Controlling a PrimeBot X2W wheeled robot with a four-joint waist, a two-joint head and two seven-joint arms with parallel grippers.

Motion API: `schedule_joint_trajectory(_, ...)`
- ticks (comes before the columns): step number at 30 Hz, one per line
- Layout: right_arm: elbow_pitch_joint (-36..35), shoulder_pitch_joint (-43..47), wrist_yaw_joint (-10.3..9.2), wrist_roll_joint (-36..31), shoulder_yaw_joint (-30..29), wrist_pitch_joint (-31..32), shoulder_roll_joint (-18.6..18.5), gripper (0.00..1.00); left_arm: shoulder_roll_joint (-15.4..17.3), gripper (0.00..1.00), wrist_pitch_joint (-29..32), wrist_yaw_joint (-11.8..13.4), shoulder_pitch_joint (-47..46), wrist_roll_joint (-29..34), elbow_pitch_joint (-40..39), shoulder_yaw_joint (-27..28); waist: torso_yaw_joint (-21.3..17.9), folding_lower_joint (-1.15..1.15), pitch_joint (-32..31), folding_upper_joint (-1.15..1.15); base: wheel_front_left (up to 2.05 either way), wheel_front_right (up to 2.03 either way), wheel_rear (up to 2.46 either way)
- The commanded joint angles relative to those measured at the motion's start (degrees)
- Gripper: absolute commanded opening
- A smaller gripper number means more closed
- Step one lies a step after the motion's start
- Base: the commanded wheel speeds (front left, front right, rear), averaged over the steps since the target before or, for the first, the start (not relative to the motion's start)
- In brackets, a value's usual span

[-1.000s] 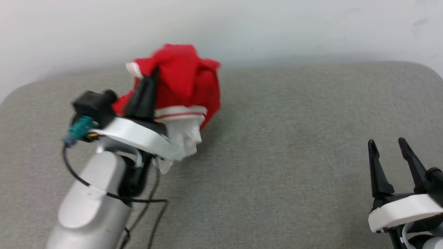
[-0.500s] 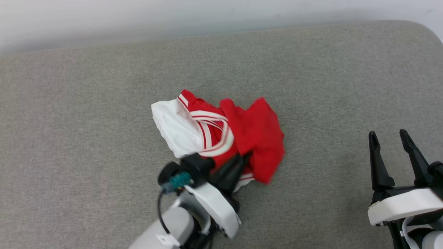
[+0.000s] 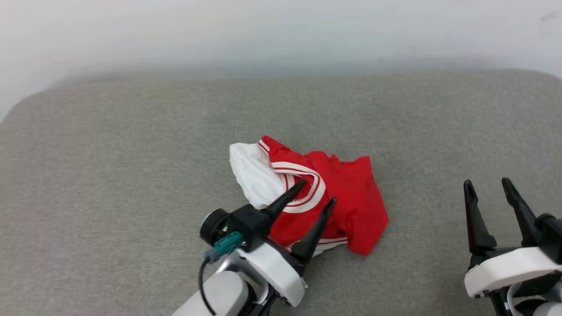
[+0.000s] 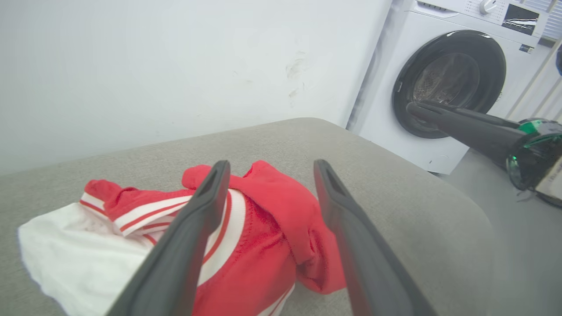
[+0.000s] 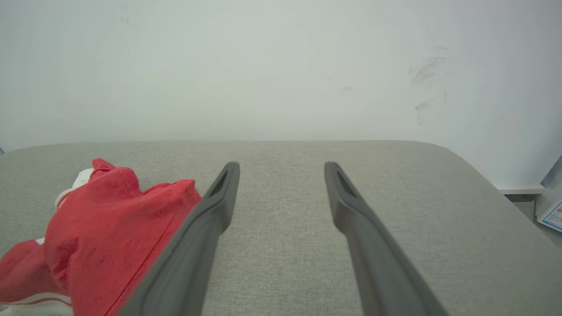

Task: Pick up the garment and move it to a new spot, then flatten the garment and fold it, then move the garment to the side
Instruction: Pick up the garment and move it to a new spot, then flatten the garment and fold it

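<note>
Near the middle of the grey table (image 3: 131, 184) we have the garment (image 3: 351, 197) lying in a crumpled heap. Its red body is bunched to the right, with a white sleeve and the striped collar turned up on the left. A second ago our left hand (image 3: 318, 191) was clamped on the cloth and had it lifted. Now its fingers stand wide apart over the collar and pinch nothing, so the garment rests under its own weight.

We judge the move to a new spot done. Flattening comes next, and the heap offers no clear hem or shoulder to take. Our right hand (image 3: 486, 182) waits well apart at the right, fingers wide and empty.

The table has a woven grey cover and rounded corners, and it stands against a plain pale wall (image 3: 263, 35). Beyond its corner, the left wrist view shows a white washing machine (image 4: 448, 79) with a dark round door.
</note>
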Motion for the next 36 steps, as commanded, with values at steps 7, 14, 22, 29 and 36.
schedule_joint_trajectory(7, -0.35, 2.86, -0.04, 0.27, 0.13, 0.98, 0.01, 1.0, 3.38, 1.0, -0.62, 7.4, 5.59, 1.19, -3.41, 10.05, 4.59, 0.0, -5.11, 0.0, 0.0, 0.0, 0.0)
schedule_joint_trajectory(14, -0.48, 4.27, -0.04, 0.52, 0.11, 1.2, 0.01, 1.0, 6.4, 1.0, -0.59, 10.38, 10.57, 2.63, -4.58, 19.97, 5.34, 0.0, -6.53, 0.0, 0.0, 0.0, 0.0)
schedule_joint_trajectory(22, -0.86, 5.69, -0.04, 1.03, -0.09, 1.47, 0.0, 1.0, 7.52, 1.0, -0.55, 10.77, 15.54, 3.79, -4.9, 26.08, 5.14, 0.0, -7.5, 0.0, 0.0, 0.0, 0.0)
schedule_joint_trajectory(29, -0.82, 6.22, -0.04, 1.09, -0.39, 1.65, 0.0, 1.0, 7.08, 1.0, -0.55, 9.59, 16.93, 4.68, -4.32, 27.04, 5.05, 0.0, -7.76, 0.0, 0.0, 0.0, 0.0)
schedule_joint_trajectory(36, 1.06, 5.64, -0.04, 1.87, 2.11, 7.5, 0.03, 1.0, 6.36, 1.0, -0.55, 8.59, 16.11, 5.32, -3.45, 27.23, 4.67, 0.0, -7.63, 0.0, 0.0, 0.0, 0.0)
